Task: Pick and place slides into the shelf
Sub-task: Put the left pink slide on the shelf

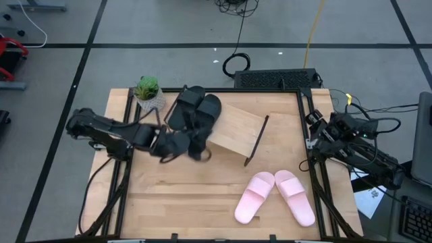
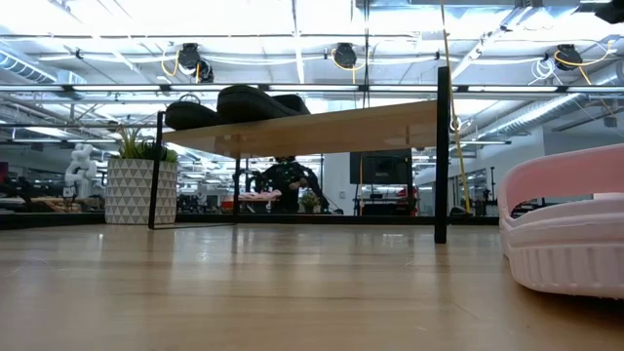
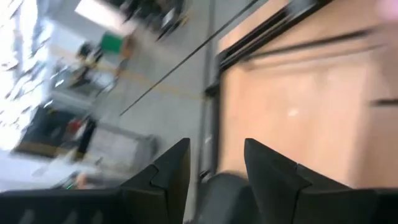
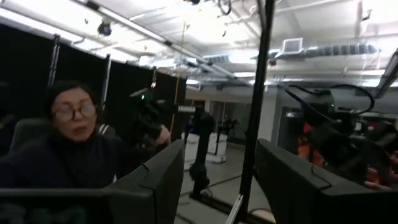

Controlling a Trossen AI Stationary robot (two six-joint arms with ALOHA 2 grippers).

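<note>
On shelf (image 1: 236, 129): black slides (image 1: 196, 108); left gripper (image 1: 200, 150) beside, parted.

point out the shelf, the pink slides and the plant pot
shelf (image 1: 236, 128), high view, bare part of the plank top
pink slides (image 1: 255, 196), high view, strap of the one nearer the table's middle
plant pot (image 2: 140, 192), low view, patterned front of the pot

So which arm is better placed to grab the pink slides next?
The right, probably. The pink slides lie on the table's right half, just beside the right gripper. The left gripper is across the table by the black slides on the shelf.
</note>
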